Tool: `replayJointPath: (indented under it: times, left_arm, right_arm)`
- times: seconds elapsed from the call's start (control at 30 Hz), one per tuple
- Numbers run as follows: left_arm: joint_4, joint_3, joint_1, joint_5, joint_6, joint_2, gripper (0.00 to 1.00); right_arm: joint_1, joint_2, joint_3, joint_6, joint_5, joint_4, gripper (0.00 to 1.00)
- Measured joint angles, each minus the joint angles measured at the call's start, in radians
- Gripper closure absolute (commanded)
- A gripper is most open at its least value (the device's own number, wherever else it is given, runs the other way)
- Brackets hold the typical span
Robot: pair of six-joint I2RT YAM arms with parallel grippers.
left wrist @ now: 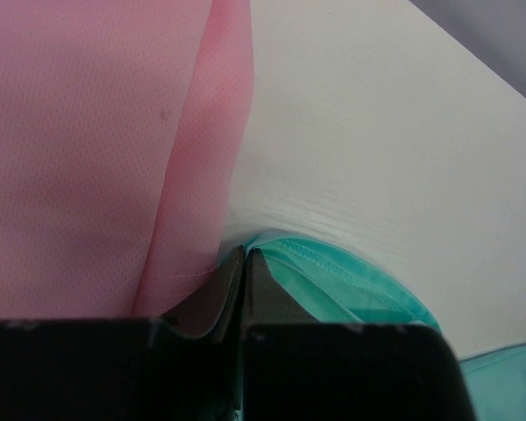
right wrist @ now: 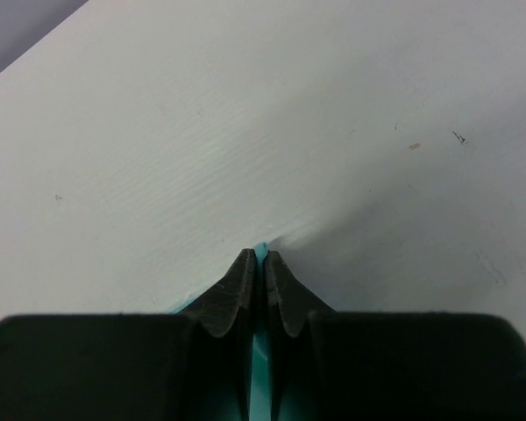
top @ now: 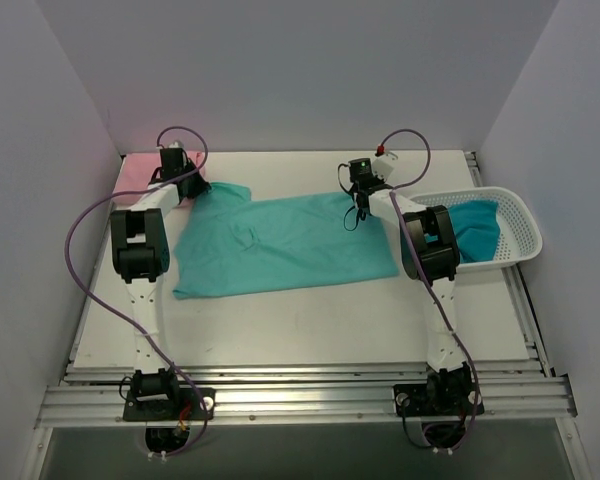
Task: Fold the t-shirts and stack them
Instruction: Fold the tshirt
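Observation:
A light mint-green t-shirt (top: 280, 245) lies spread flat across the middle of the table. My left gripper (top: 192, 186) is shut on its far left edge, whose hem (left wrist: 351, 276) shows beside the fingers. My right gripper (top: 360, 205) is shut on its far right edge; a sliver of green cloth (right wrist: 261, 250) sits between the fingertips. The pale pink t-shirt (top: 140, 170) lies at the far left corner and fills the left of the left wrist view (left wrist: 96, 149). The darker teal t-shirt (top: 475, 228) lies in the basket.
A white mesh basket (top: 520, 225) stands at the right edge of the table. White walls close in the table at the back and both sides. Purple cables loop above both arms.

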Motion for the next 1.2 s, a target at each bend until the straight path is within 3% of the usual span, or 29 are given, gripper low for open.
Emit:
replayJointPath:
  times: [0.63, 1.2]
  left_arm:
    - [0.013, -0.004, 0.000, 0.066, 0.002, -0.010, 0.98]
    - [0.089, -0.307, -0.001, 0.083, 0.013, -0.323, 0.98]
  right_arm:
    - [-0.001, -0.019, -0.042, -0.002, -0.026, 0.044, 1.00]
    - [0.010, -0.223, -0.264, -0.001, -0.056, 0.010, 1.00]
